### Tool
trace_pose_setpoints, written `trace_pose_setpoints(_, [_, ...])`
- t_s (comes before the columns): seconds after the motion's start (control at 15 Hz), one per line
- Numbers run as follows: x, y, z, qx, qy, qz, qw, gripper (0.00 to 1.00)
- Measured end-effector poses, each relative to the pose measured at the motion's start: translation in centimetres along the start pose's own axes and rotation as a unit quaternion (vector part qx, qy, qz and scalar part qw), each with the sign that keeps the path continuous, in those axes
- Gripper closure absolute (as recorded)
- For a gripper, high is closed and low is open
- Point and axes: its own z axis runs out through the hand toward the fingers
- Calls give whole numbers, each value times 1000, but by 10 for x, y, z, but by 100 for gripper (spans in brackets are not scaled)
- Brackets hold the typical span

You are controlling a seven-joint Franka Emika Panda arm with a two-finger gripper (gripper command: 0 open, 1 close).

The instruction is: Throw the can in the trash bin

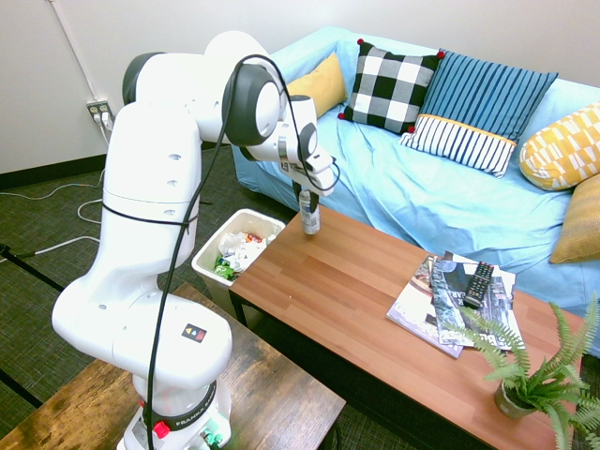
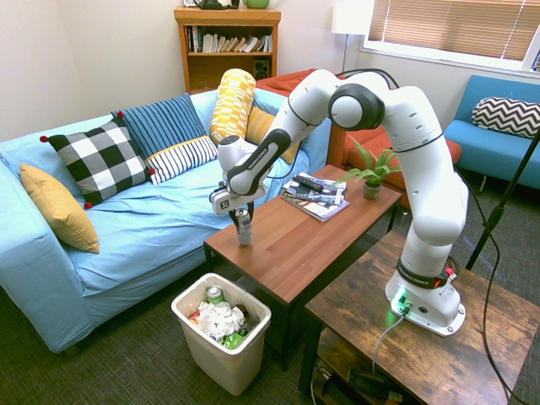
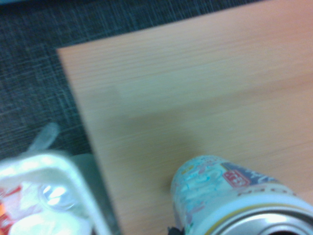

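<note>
A slim silver-grey can (image 1: 310,219) stands upright at the corner of the wooden coffee table (image 1: 356,300) closest to the bin. My gripper (image 1: 307,201) comes down from above and is shut on the can's top. The can's base is at or just above the wood; which, I cannot tell. From the opposite side, the can (image 2: 243,228) hangs under the gripper (image 2: 240,213). The white trash bin (image 1: 208,255) stands on the floor just past that table corner, part full of paper and cans. The wrist view shows the can (image 3: 230,196) close up and the bin's rim (image 3: 80,169) beside the table edge.
Magazines (image 1: 441,300) with a remote (image 1: 478,283) on top lie mid-table, and a potted fern (image 1: 534,375) stands at the far end. A blue sofa (image 1: 441,197) with cushions runs behind the table. A darker wooden table (image 2: 422,354) carries the arm's base.
</note>
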Motion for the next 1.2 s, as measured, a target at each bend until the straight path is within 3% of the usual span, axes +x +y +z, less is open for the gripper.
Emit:
trace_pose_setpoints(0.27, [-137,-23,-18,6,19,-67,998,100])
trace_pose_setpoints(0.47, [-212,-33,13,-3,29,-97,995,100])
trace_pose_setpoints(0.67, [-253,-44,55,-15,34,-111,993,100])
trace_pose_setpoints(0.73, [-257,-47,65,-17,36,-112,993,0])
trace_pose_setpoints(1.2, [-240,-66,90,-18,51,-98,994,0])
